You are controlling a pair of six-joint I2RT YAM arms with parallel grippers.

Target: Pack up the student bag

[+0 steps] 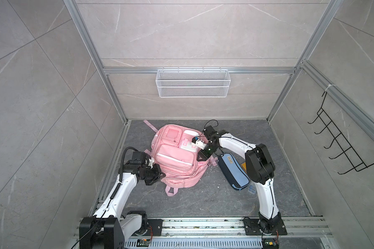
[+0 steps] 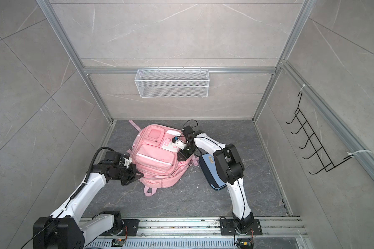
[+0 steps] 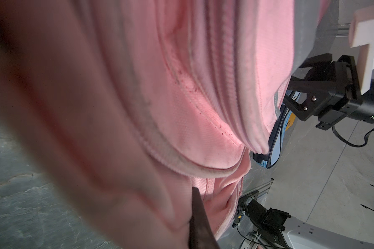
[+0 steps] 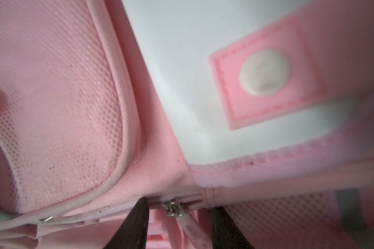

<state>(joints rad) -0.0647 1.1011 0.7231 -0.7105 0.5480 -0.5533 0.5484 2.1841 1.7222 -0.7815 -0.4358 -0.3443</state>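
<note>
Both top views: student bag (image 1: 175, 155) lies flat between the grippers; left gripper (image 1: 161, 172) clenched on its side hem, right gripper (image 1: 200, 159) poised over the opposite edge, a blue pencil case (image 1: 233, 170) just to the right of it. Left wrist: folds crowd the finger (image 3: 198, 220); this pinch may slip. Right wrist: fingers (image 4: 134, 228) apart astride a zip slider (image 4: 173, 210), not touching; closing off-centre would likely trap fabric beside the white flap (image 4: 181, 86).

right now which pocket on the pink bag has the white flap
The small pocket beneath the right claw, with a round snap on its flap. The mesh pocket beside it and the big lower pocket have pink fronts.
</note>
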